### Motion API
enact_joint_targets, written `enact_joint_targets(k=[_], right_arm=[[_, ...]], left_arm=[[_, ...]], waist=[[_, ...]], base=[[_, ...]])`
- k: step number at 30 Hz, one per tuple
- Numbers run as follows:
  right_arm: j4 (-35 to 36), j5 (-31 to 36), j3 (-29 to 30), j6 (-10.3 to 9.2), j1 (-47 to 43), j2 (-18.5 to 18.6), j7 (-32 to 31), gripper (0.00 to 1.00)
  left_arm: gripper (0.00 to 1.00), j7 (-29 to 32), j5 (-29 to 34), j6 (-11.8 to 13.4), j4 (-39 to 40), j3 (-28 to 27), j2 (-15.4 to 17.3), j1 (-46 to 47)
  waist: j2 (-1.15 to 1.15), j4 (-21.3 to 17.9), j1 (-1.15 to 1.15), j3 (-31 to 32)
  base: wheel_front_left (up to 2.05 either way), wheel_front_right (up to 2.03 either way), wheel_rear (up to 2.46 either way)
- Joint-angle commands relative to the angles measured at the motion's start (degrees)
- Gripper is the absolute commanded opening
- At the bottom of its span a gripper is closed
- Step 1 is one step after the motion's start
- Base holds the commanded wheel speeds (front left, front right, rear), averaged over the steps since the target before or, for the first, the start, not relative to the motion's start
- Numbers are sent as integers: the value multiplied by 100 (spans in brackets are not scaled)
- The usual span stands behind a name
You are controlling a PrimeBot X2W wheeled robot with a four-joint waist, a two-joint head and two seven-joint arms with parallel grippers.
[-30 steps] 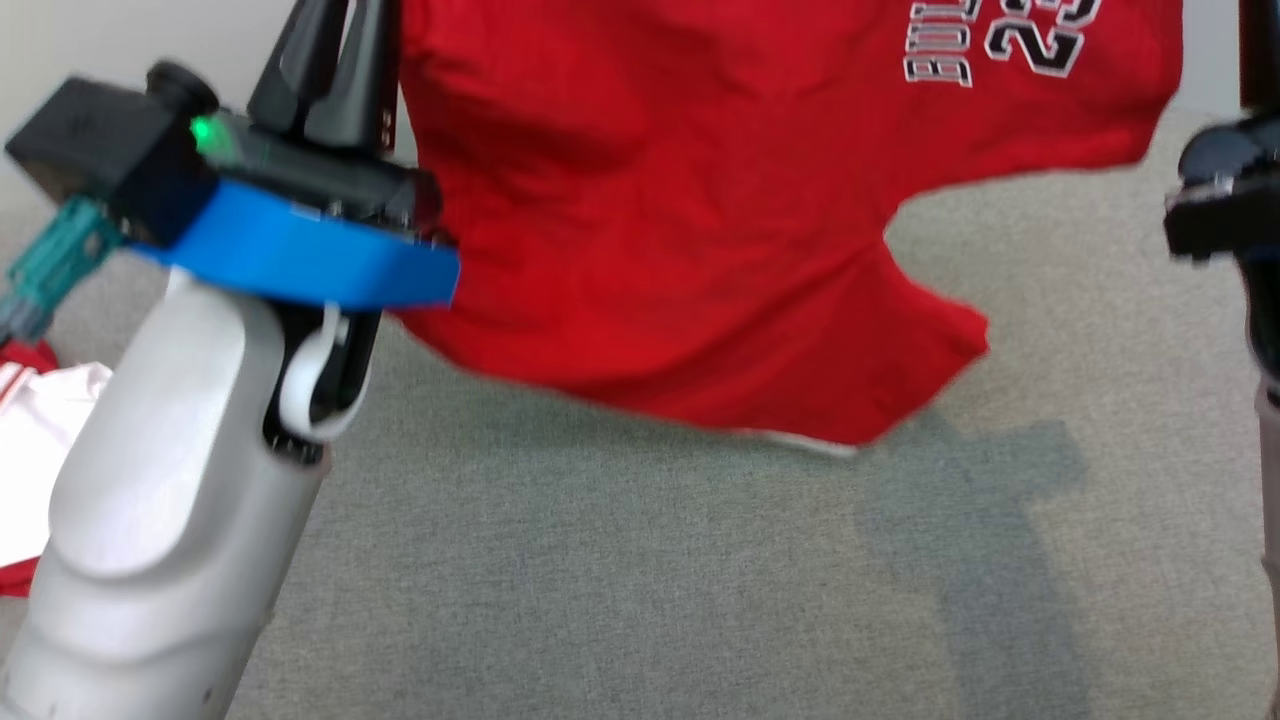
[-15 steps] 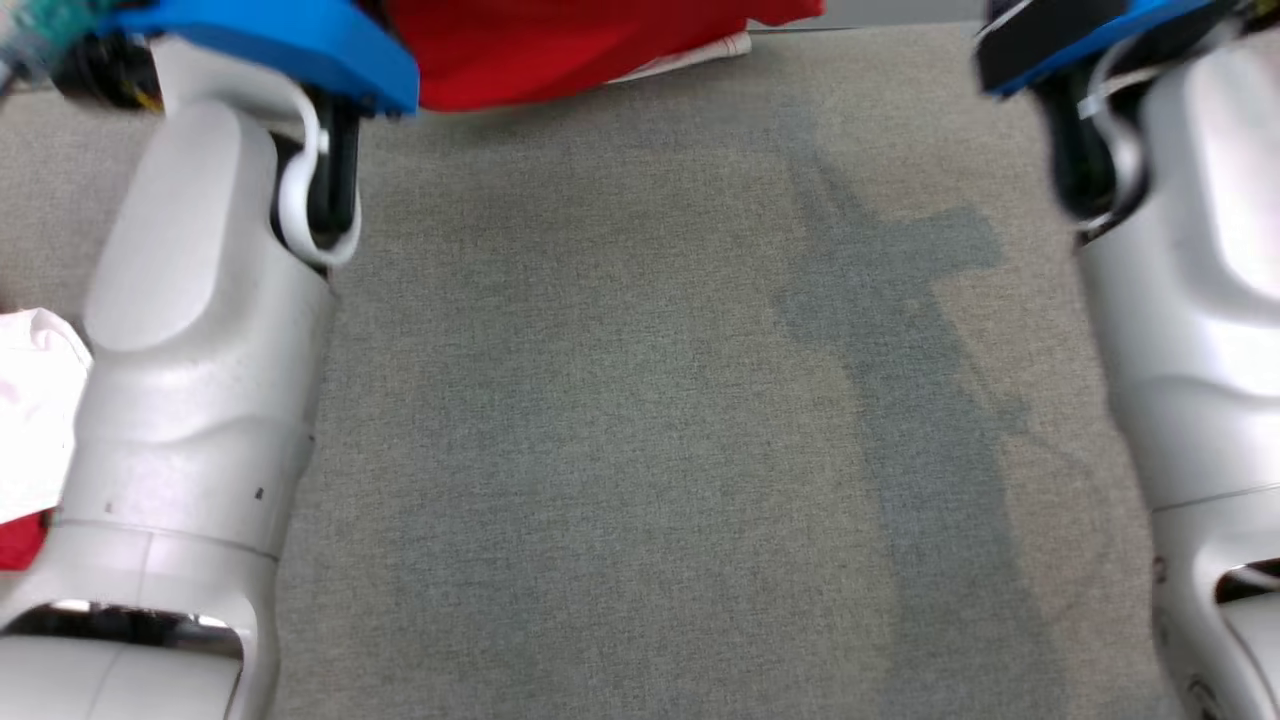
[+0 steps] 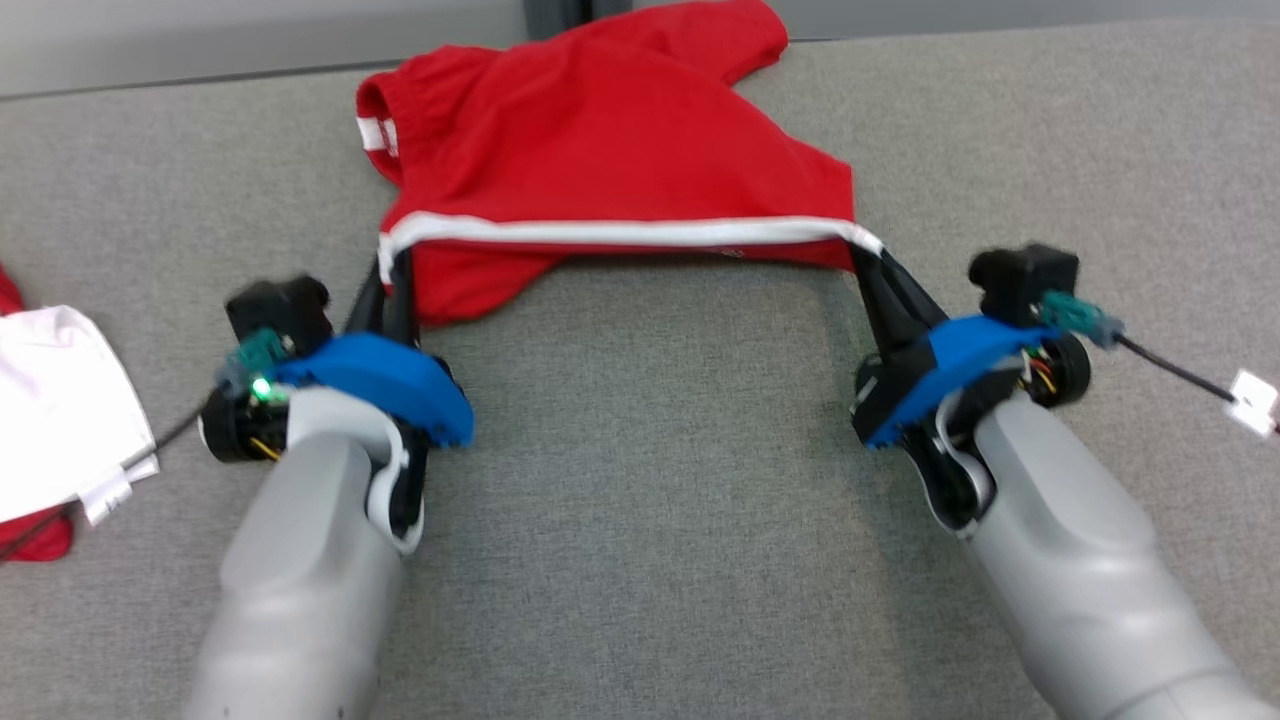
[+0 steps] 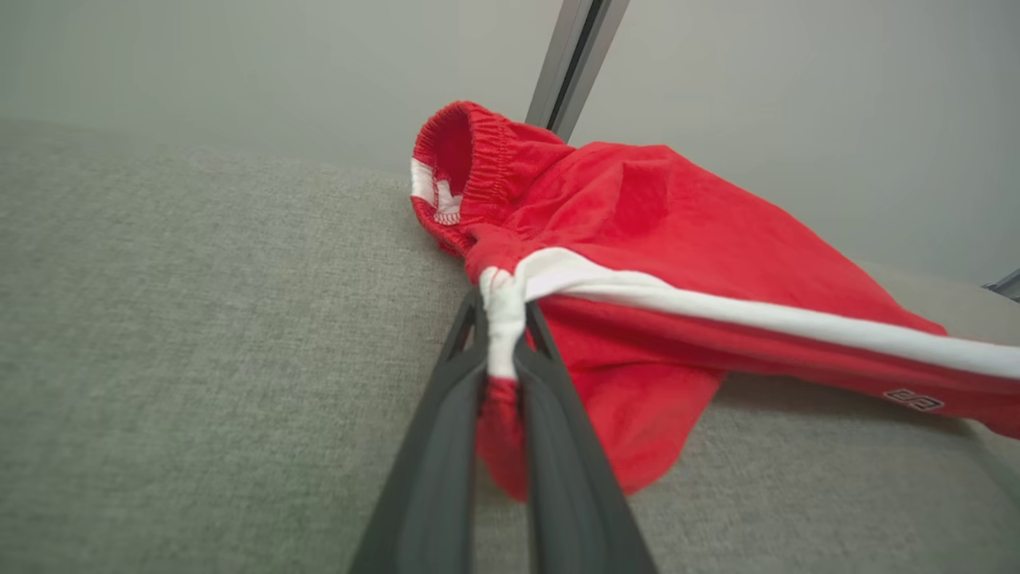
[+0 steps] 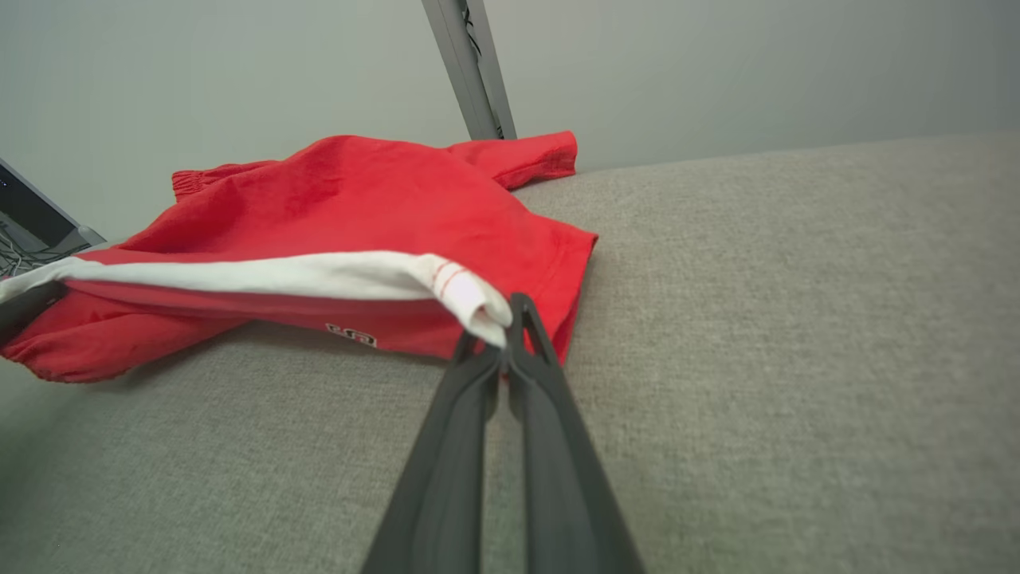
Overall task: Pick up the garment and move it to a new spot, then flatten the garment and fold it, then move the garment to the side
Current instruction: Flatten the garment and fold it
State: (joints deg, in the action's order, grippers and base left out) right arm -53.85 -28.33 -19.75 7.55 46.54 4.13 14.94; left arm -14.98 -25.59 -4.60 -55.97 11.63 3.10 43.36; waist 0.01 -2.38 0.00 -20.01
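The garment (image 3: 600,160) is red with a white band along its near edge, and it lies bunched at the far middle of the grey surface. That white edge is stretched taut between my two grippers. My left gripper (image 3: 392,262) is shut on the garment's left corner (image 4: 502,319). My right gripper (image 3: 868,250) is shut on the right corner (image 5: 478,307). The garment (image 4: 677,239) rises into an elastic cuff at its far left, and a sleeve of the garment (image 5: 358,207) reaches toward the back edge.
A white cloth (image 3: 50,400) with red pieces beside it lies at the left edge. A grey post (image 5: 470,64) stands behind the surface against a pale wall. A dark cable with a white tag (image 3: 1255,400) trails off my right wrist.
The head camera has swung strongly. The garment hung in the air before the camera a second ago; now it lies on the surface, its near edge still pinched by both grippers, which are down low.
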Motion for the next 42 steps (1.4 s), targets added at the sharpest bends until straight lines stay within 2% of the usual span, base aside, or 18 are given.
enact_joint_targets(k=[1, 11, 18, 25, 28, 32, 36, 42], right_arm=[[141, -38, 64, -12, -234, 144, 28, 0], [2360, 320, 847, -12, -2715, 507, 32, 0], [3939, 745, 1402, -19, -4405, 455, -23, 0], [5401, 1085, 1844, -19, -5455, 313, -712, 0], [5688, 1133, 1946, -19, -5469, 322, -987, 0], [5676, 1106, 1960, -16, -5007, 449, -1184, 0], [5305, 1034, 1852, -12, -4210, 623, -1339, 0], [4380, 903, 1468, -11, -2571, 1115, -1571, 0]], left_arm=[[0, -27, 90, -36, 144, -12, 5, -183], [0, -27, 791, -216, 2230, -49, 52, -2502], [0, -24, 978, -135, 3758, -14, 163, -3942], [0, 591, 934, -39, 5222, 204, 217, -4796], [0, 844, 896, -27, 5556, 257, 240, -4880], [0, 1107, 838, -74, 5605, 315, 311, -4631], [0, 1295, 756, -142, 5465, 404, 335, -4210], [0, 1377, 534, -202, 5169, 438, 277, -3342]], waist=[[-1, 10, 0, 58], [-1, -5, 0, 867], [-1, -29, 0, 1276], [-1, -95, 0, 1400], [-1, -98, 0, 1363], [-1, -13, 0, 1151], [-1, 180, 0, 716], [-1, 633, 0, 11]], base=[[0, 0, 0], [0, 0, 0], [0, 0, 0], [0, 0, 0], [0, 0, 0], [0, 0, 0], [0, 0, 0], [0, 0, 0]])
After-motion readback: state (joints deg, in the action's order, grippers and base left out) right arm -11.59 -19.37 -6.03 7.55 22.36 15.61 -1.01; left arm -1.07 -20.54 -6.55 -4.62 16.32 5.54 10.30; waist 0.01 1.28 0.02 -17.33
